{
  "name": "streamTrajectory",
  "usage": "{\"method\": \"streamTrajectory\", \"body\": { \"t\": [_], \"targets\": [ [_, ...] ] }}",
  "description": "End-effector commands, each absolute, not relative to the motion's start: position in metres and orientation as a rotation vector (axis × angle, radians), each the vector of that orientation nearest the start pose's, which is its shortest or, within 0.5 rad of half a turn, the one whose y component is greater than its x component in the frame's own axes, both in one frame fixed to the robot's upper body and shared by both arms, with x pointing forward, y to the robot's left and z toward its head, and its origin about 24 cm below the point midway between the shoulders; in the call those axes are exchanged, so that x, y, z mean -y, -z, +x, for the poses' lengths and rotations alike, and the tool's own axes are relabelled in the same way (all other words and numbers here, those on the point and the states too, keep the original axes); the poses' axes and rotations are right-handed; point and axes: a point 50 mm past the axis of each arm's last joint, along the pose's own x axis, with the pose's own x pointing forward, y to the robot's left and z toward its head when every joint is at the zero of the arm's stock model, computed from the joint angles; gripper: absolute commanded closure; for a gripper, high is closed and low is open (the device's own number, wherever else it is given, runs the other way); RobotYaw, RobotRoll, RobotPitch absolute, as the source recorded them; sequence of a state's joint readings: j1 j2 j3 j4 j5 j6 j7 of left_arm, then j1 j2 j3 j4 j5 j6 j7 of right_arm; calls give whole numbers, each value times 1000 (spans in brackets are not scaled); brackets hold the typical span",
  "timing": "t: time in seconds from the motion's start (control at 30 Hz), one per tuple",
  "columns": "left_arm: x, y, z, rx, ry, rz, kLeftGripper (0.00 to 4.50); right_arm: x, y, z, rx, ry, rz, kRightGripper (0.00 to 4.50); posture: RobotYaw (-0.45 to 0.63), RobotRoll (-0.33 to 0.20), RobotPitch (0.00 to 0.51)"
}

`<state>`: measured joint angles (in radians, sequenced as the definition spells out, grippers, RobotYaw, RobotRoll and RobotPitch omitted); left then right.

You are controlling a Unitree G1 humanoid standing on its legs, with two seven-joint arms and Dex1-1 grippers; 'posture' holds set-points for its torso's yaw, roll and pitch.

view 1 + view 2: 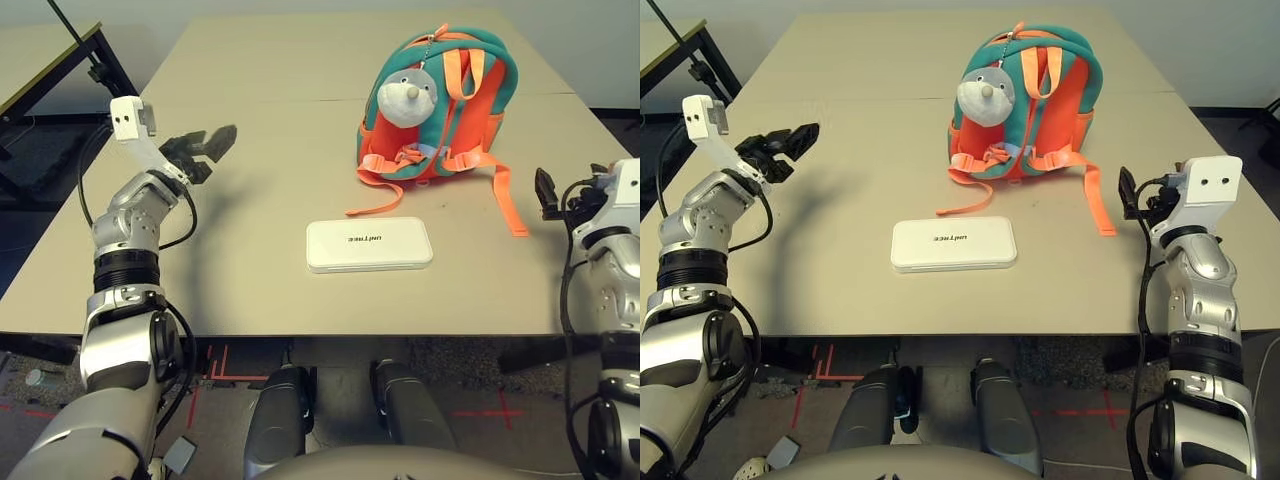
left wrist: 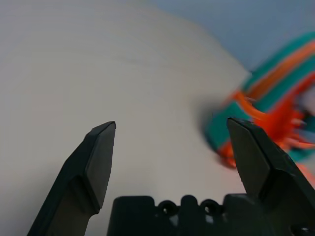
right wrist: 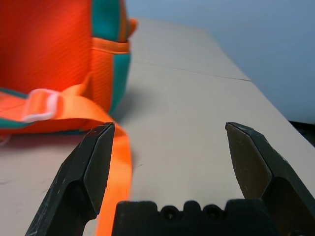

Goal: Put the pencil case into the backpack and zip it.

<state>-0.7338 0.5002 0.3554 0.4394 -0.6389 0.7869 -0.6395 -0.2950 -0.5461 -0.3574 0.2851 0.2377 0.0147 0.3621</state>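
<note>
The white pencil case (image 1: 369, 245) lies flat near the table's front middle, its dark lettering facing up. Behind it and to the right stands the teal and orange backpack (image 1: 440, 105), straps toward me, with the grey-and-white plush charm (image 1: 407, 97) hanging on it. One orange strap (image 1: 509, 203) trails over the table to the right. My left gripper (image 1: 205, 148) hovers open above the table's left side, far from both things. My right gripper (image 1: 1128, 192) is open at the table's right edge, just beyond the strap's end, with nothing between its fingers (image 3: 93, 167).
A seam (image 1: 290, 100) crosses the table behind the backpack. A dark-framed table (image 1: 60, 60) stands beyond the left edge. Bare tabletop (image 1: 240, 230) lies between my left gripper and the pencil case.
</note>
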Motion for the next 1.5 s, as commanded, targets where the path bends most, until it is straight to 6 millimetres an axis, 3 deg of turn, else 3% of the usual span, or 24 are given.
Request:
{"method": "streamTrajectory", "body": {
  "t": [0.03,0.23,0.57,0.93,1.33,1.43,1.5],
  "targets": [
    [-232,-168,334,-341,687,-596,0,306,-130,290,82,-55,-247,41,-207,0,136],
    [-215,-148,312,-686,812,-731,0,292,-129,289,37,-185,-264,41,-216,0,132],
    [-213,-110,297,-1003,840,-1009,0,285,-127,284,-9,-270,-310,41,-239,0,128],
    [-211,-95,306,-1051,790,-991,0,275,-121,277,-63,-359,-341,41,-259,0,138],
    [-202,-93,311,-1073,801,-949,0,251,-108,263,-203,-649,-470,41,-268,0,140],
    [-202,-92,311,-1075,798,-948,0,245,-100,261,-225,-697,-500,647,-270,0,141],
    [-203,-91,312,-1073,790,-951,0,238,-95,261,-237,-729,-504,1425,-273,0,143]
  ]
}}
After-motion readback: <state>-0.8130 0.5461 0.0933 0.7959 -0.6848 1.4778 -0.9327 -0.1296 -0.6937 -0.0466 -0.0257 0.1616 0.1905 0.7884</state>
